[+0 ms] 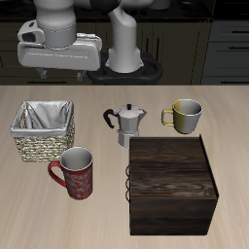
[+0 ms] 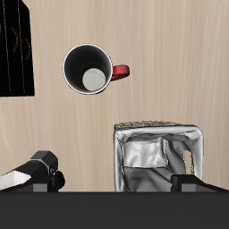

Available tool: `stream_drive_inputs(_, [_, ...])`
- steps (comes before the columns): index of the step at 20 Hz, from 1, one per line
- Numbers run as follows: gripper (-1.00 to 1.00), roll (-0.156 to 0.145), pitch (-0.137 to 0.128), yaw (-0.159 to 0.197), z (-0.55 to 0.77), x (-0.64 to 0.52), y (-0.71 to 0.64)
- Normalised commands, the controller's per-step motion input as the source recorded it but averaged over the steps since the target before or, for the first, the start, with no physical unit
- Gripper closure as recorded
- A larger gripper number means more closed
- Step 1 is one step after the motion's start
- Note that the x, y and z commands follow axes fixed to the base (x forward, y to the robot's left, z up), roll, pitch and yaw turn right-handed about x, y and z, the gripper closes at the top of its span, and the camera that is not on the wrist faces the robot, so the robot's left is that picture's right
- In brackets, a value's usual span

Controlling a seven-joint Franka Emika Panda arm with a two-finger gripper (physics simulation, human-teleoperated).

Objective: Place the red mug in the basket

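Note:
The red mug (image 1: pixel 78 176) stands upright on the table near its front edge, just in front of the basket, with its handle pointing away from the dark wooden box. In the wrist view the red mug (image 2: pixel 89 70) is seen from above and its pale inside is empty. The woven basket (image 1: pixel 43 146) with white cloth lining stands behind the mug; it also shows in the wrist view (image 2: pixel 157 126) and is empty. My gripper (image 2: pixel 115 180) is open and empty, high above the basket's area, fingers wide apart. In the exterior view the gripper (image 1: pixel 60 62) hangs well above the table at the back.
A large dark wooden box (image 1: pixel 173 185) stands beside the red mug at the front; its edge shows in the wrist view (image 2: pixel 13 54). A metal moka pot (image 1: pixel 126 124) and a yellowish-olive mug (image 1: pixel 185 115) stand farther back, mid-table.

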Motion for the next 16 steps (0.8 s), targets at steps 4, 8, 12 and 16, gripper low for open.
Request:
stream_drive_inputs(4, [-1.00,-0.029,-0.045,-0.004,0.03,0.27,-0.19])
stream_drive_inputs(8, [-1.00,-0.030,-0.026,-0.016,0.03,0.26,-0.17])
stream_drive_inputs(12, [-1.00,-0.033,-0.032,-0.025,0.13,0.24,-0.16])
stream_drive_inputs(16, [-1.00,-0.048,-0.055,-0.018,0.21,0.27,-0.09])
